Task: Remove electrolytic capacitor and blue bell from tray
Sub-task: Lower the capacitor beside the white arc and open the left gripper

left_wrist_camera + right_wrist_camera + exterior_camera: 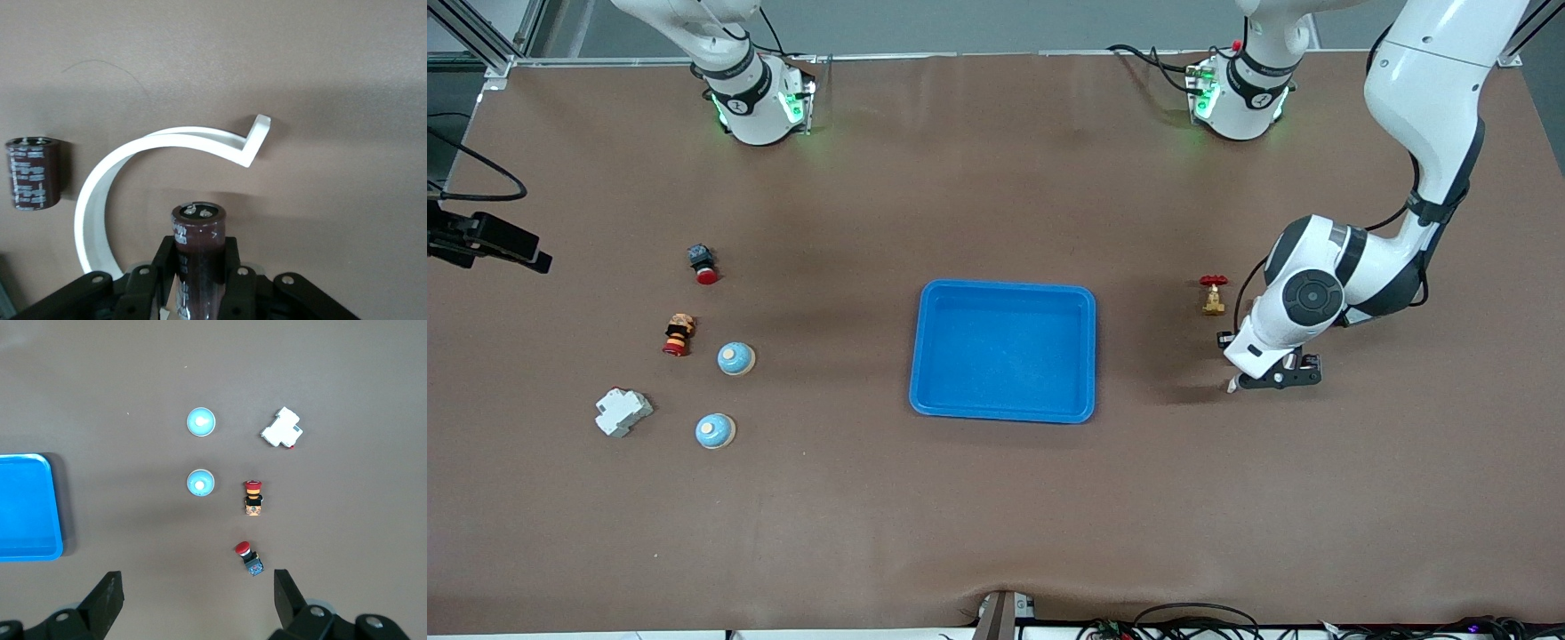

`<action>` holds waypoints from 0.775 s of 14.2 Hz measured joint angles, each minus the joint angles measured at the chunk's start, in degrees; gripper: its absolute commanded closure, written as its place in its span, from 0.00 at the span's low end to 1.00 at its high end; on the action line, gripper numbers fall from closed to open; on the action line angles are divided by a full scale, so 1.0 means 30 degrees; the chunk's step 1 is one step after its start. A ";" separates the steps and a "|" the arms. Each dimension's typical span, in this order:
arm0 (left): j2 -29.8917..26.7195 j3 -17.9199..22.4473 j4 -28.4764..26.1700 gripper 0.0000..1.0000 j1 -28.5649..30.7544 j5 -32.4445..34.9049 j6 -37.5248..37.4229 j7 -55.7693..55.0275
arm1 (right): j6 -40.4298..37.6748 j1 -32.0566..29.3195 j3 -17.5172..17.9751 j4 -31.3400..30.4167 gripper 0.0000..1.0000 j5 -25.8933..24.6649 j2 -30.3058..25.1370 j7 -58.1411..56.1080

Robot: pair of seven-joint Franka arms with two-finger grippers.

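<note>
Right now we see the left gripper low over the table toward the left arm's end, clenched around a dark brown capacitor. In the left wrist view the capacitor stands upright between the black fingers, its top with the terminals poking out above them. Just beside it a white curved plastic strip lies on the table, arcing around the held capacitor. A second capacitor lies well apart from the gripper, next to the outer side of the strip. In the front view the arm hides these parts; only a red-handled brass valve shows near the left arm's wrist, farther from the front camera than the gripper.

We see the right gripper up in the air over the right arm's end of the table, waiting, its fingers spread wide with nothing between them. Below it lie two blue bells, one nearer the front camera than the other. Beside them are an orange-and-red push button, a black button with a red cap farther from the camera, and a white breaker close to the nearer bell.

The blue tray sits mid-table between the two groups, and we see nothing in it.
</note>
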 measured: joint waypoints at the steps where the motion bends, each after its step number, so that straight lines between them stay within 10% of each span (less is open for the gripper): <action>1: 0.0085 0.0000 0.0003 1.00 0.0004 0.0001 0.0046 0.0000 | 0.0008 0.0357 -0.0308 -0.0034 0.00 0.0001 0.0000 0.0006; 11: 0.0533 0.0003 0.0214 1.00 0.0162 0.0075 0.0118 0.0000 | 0.0015 0.1266 -0.0920 -0.0106 0.00 0.0004 -0.0057 0.0739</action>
